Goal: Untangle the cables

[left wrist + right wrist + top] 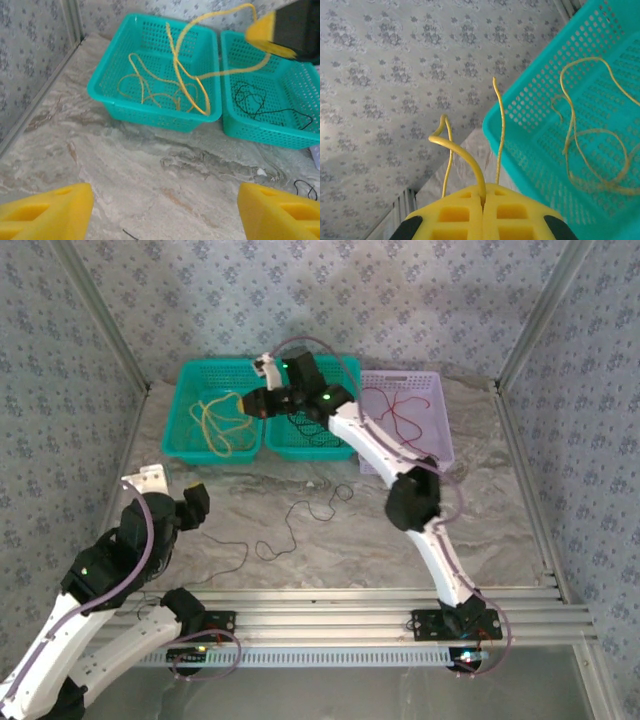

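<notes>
A yellow cable (222, 425) lies looped in the left teal basket (180, 410). My right gripper (252, 403) hangs above that basket's right rim, shut on one strand of the cable (465, 155), which rises from its closed pads (483, 200). A black cable (305, 425) sits in the middle teal basket (300, 448). Another black cable (300, 525) lies loose on the table. A red cable (395, 410) rests in the lavender basket (440, 430). My left gripper (172, 492) hovers high at the table's left, open, with nothing between its fingertips (45, 212).
The three baskets stand in a row along the back of the marble table (480, 510). Patterned walls close in the left, right and back. A metal rail (380, 600) runs along the near edge. A bit of black cable (131, 234) shows below the left jaws.
</notes>
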Robot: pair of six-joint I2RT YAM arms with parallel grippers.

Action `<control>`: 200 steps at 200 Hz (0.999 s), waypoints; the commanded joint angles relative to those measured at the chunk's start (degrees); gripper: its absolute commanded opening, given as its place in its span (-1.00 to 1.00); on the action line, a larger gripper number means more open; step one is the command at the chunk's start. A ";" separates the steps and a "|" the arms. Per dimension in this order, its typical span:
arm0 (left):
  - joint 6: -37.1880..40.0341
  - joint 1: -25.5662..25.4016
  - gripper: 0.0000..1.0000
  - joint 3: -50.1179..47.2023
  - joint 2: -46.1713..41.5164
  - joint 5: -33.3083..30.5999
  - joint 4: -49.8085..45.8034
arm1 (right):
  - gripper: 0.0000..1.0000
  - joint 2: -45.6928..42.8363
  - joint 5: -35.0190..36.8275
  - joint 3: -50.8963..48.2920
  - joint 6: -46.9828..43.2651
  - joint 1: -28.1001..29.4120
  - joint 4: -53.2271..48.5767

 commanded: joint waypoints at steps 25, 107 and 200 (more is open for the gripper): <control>-9.35 0.40 0.56 -3.03 0.55 -0.80 -3.26 | -1.00 12.59 -2.02 10.17 8.43 -0.33 4.09; -18.16 1.12 0.73 -10.96 7.76 7.77 1.18 | 0.28 8.74 -2.02 8.60 2.30 0.24 -0.50; -21.77 4.93 0.72 -18.40 20.18 17.18 12.62 | 0.50 -23.65 7.17 -14.47 -10.71 -2.18 -3.44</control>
